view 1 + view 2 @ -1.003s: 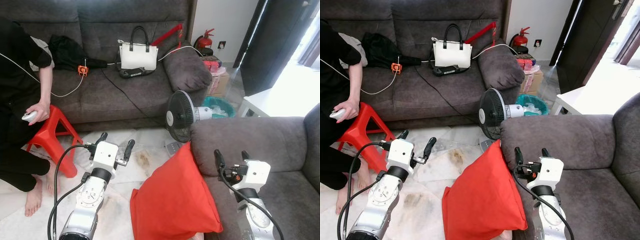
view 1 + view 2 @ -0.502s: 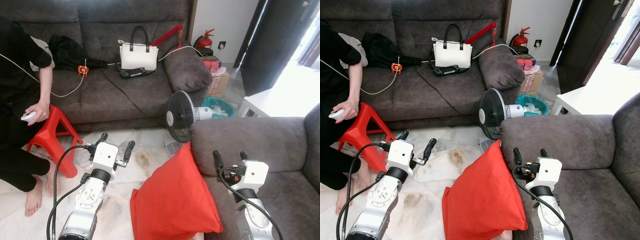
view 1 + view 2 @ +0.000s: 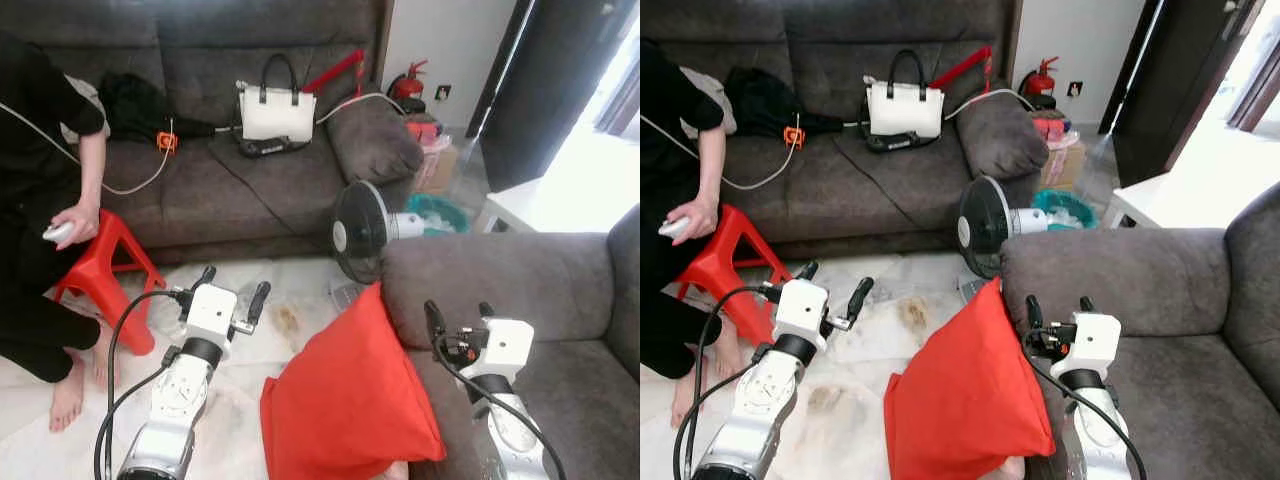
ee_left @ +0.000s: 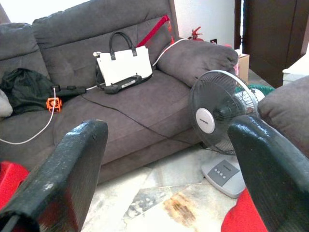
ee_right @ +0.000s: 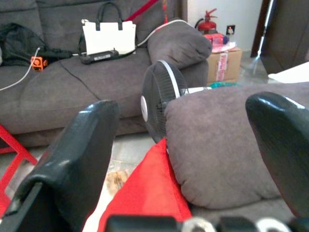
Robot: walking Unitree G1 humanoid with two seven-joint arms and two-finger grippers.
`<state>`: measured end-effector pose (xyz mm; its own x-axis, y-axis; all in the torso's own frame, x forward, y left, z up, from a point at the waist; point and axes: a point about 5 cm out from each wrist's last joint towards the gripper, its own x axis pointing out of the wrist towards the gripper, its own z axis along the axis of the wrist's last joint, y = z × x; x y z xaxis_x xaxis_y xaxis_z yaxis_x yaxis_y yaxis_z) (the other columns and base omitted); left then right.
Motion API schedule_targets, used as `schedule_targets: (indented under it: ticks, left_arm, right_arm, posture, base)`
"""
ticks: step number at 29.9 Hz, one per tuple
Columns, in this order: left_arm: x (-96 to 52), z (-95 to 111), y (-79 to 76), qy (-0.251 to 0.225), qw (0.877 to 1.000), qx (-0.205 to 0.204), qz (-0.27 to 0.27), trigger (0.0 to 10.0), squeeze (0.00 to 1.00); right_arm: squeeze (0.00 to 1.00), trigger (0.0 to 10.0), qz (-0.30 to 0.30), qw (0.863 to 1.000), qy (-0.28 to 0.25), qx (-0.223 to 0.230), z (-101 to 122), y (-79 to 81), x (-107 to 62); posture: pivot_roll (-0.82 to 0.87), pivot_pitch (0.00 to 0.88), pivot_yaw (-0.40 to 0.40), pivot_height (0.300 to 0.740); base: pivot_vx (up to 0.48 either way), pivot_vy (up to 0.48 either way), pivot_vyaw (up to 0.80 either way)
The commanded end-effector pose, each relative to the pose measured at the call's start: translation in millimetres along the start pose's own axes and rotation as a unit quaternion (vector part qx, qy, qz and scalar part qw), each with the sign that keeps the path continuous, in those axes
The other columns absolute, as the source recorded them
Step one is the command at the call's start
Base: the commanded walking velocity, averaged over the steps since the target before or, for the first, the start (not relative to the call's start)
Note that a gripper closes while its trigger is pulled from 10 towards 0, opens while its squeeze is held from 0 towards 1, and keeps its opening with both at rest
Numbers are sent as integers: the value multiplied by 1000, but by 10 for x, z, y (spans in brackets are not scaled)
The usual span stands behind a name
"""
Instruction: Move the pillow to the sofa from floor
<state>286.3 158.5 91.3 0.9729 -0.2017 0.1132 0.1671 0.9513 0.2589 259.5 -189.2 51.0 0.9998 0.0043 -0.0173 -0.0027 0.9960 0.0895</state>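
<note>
A red pillow (image 3: pixel 345 400) stands on the tiled floor, leaning against the arm of the near grey sofa (image 3: pixel 500 275). My left gripper (image 3: pixel 230 288) hangs open over the floor to the pillow's left, apart from it. My right gripper (image 3: pixel 460 317) is open above the near sofa's seat, just right of the pillow's top corner (image 5: pixel 157 150). Nothing sits between either pair of fingers. A long grey sofa (image 3: pixel 220 180) runs along the back wall.
A standing fan (image 3: pixel 362 230) is on the floor between the two sofas. The long sofa holds a white handbag (image 3: pixel 277 112), a black bag (image 3: pixel 135 105) and cables. A person (image 3: pixel 40 200) sits at the left by a red stool (image 3: pixel 105 265). Boxes and a fire extinguisher (image 3: pixel 410 80) stand in the far corner.
The camera has held still. My right gripper has edged a little to the left. The pillow and my left gripper have stayed put.
</note>
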Motion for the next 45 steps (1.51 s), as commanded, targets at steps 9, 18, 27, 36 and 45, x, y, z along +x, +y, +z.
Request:
schedule_targets:
  ticks: [9,18,27,36,45]
  left_arm:
    - [14,-8,-19,7,1000,2,-2,10000,0]
    - [9,-13,-17,9,1000,2,1,10000,0]
    - [-3,-18,-27,10,1000,1,1,10000,0]
    - [-16,-27,-30,12,1000,1,2,10000,0]
    - [-17,-32,-45,13,1000,-1,1,10000,0]
  right_arm:
    - [0,10000,-4,1000,-1,-3,11,-37,6]
    - [0,10000,-5,1000,3,3,-9,-26,11]
    - [0,10000,-5,1000,3,4,-17,-24,0]
    - [0,10000,-9,1000,13,2,-38,-29,7]
    - [0,10000,-5,1000,11,-7,-40,-23,2]
  posture:
    - [116,0,-45,640]
    - [119,0,-47,640]
    - [120,0,-49,640]
    - [120,0,-49,621]
    - [119,0,-49,571]
  base:
    - [0,0,0]
    - [0,0,0]
    - [0,0,0]
    - [0,0,0]
    - [0,0,0]
